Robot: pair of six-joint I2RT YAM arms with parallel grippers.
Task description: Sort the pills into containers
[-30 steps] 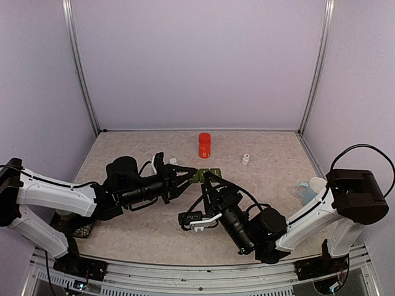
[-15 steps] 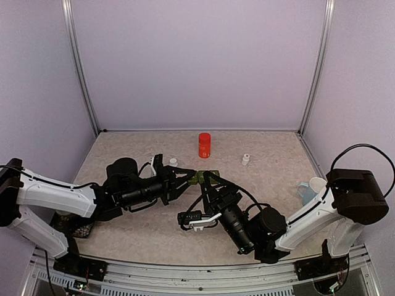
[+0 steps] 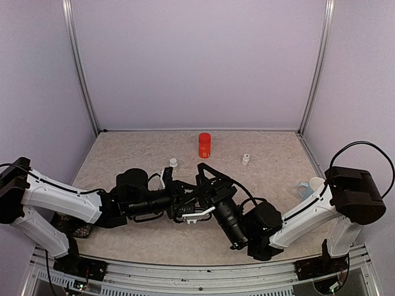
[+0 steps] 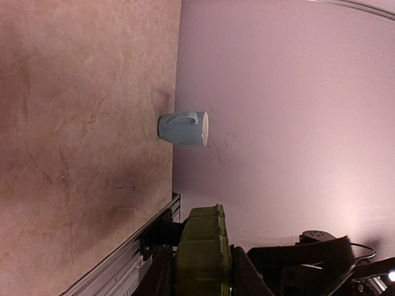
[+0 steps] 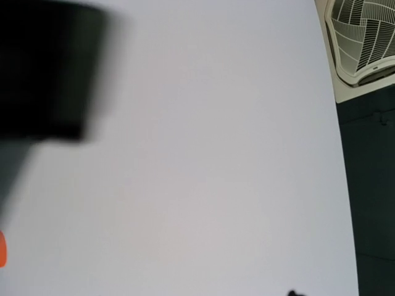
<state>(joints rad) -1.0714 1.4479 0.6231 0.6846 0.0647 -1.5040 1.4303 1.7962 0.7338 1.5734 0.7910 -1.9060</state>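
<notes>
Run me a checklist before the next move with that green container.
1. Grip on container by left claw: ok, clamped on both sides.
2. Lids of container open: cannot tell, only one edge shows.
3. Nothing in right claw: cannot tell, no view shows how its jaws stand.
4. Sight of pills: not ok, none visible in any view.
5. Gap between the claws: cannot tell, they overlap seen from above.
6. Clear of mug: ok, it stands far right.

Pale lilac walls (image 3: 197, 61), beige mottled tabletop (image 3: 281, 163)
</notes>
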